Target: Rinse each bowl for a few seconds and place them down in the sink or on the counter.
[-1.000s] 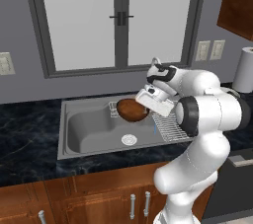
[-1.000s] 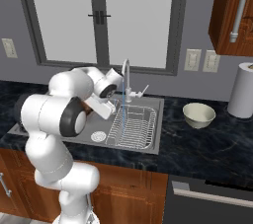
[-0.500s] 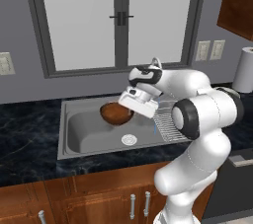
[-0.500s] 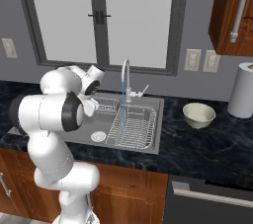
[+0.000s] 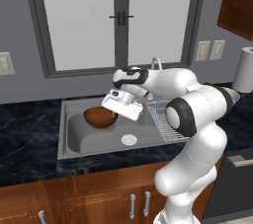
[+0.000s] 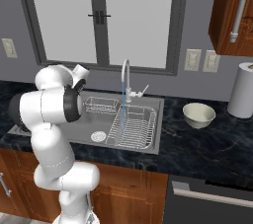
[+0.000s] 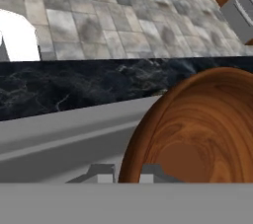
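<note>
A: How many bowls do you count?
B: Two bowls: one reddish-brown wooden bowl (image 5: 100, 118) and one cream bowl (image 6: 199, 115).
A: And sinks?
B: One steel sink (image 6: 148, 141), with one curved faucet (image 6: 125, 81), one round drain (image 5: 129, 139), one wire rack (image 6: 133, 128) and one small wire caddy (image 6: 100, 104).
A: Anything else?
B: One paper-towel roll (image 6: 242, 91), and three wall plates (image 6: 202, 60), two of them side by side.

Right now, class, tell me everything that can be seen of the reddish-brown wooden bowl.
The wooden bowl is small, round and glossy reddish-brown, with swirling grain on its inside in the hand view. It hangs tilted over the left part of the sink, clear of the basin floor. The end effector is shut on its rim at the right side. The water stream falls further right, not onto it.
</note>
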You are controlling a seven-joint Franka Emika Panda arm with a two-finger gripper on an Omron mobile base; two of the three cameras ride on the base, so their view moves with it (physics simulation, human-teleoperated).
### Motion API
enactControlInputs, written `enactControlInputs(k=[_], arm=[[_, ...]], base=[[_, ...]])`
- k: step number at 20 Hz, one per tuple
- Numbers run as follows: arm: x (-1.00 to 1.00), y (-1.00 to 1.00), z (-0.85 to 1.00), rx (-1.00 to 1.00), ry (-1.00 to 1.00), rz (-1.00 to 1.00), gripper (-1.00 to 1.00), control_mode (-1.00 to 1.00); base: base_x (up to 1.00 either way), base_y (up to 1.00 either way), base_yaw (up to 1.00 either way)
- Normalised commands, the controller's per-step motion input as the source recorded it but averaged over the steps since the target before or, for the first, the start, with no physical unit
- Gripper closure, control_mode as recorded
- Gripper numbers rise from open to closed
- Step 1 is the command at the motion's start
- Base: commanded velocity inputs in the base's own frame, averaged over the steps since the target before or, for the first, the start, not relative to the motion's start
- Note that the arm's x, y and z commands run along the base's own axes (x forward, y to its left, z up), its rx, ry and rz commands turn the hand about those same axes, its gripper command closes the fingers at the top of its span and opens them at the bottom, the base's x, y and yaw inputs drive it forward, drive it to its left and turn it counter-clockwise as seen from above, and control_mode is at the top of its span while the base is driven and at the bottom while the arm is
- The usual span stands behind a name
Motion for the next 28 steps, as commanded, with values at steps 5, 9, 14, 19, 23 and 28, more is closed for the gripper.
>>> enactControlInputs(k=[5,9,14,19,23,28], arm=[[0.00,0.61,0.00,0.00,0.03,0.03,1.00,-1.00],[0.00,0.61,0.00,0.00,-0.02,0.02,1.00,-1.00],[0.00,0.59,0.00,0.00,-0.08,0.01,1.00,-1.00],[0.04,0.60,0.00,0.00,-0.02,0.02,1.00,-1.00],[0.05,0.55,0.00,0.00,0.00,0.02,1.00,-1.00],[0.10,0.47,-0.02,0.00,0.00,0.02,1.00,-1.00]], base=[[0.00,0.00,0.00],[0.00,0.00,0.00],[0.00,0.00,0.00],[0.00,0.00,0.00],[0.00,0.00,0.00],[0.00,0.00,0.00]])
